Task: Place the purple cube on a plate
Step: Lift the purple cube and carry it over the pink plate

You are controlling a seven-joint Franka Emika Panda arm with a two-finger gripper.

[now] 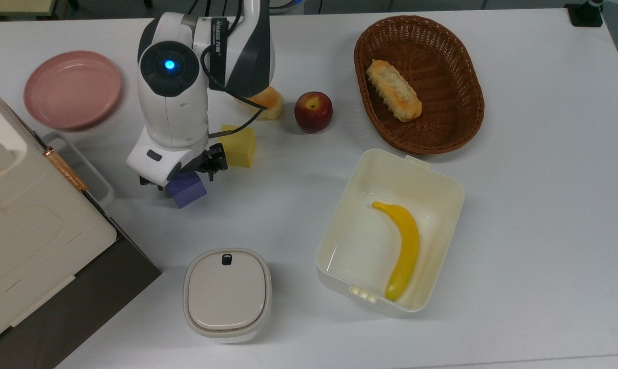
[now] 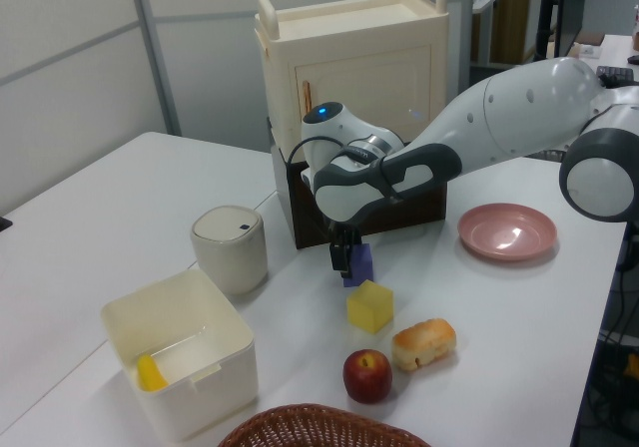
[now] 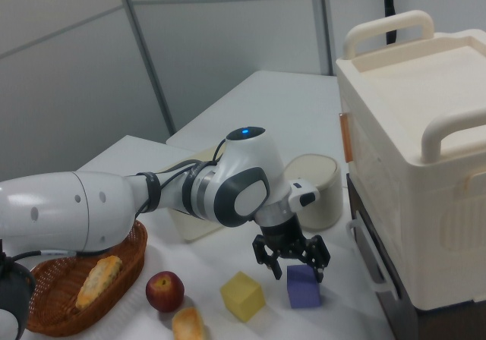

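Observation:
The purple cube (image 1: 188, 189) sits on the white table, partly under my gripper (image 1: 181, 173). In the right view the gripper (image 3: 298, 267) is open, its two dark fingers spread just above the cube (image 3: 304, 288) and to either side of its top. In the left view the fingers (image 2: 342, 257) hang close against the cube (image 2: 360, 264). The pink plate (image 1: 73, 89) lies bare at the top view's far left, well apart from the cube, and it sits at the left view's right (image 2: 507, 232).
A yellow cube (image 1: 238, 146) stands just beside the gripper, with a bread roll (image 1: 267, 102) and an apple (image 1: 313, 111) beyond it. A big cream case (image 1: 26, 220) borders the cube's other side. A lidded pot (image 1: 226, 294), a banana box (image 1: 391, 230) and a wicker basket (image 1: 419, 84) stand farther off.

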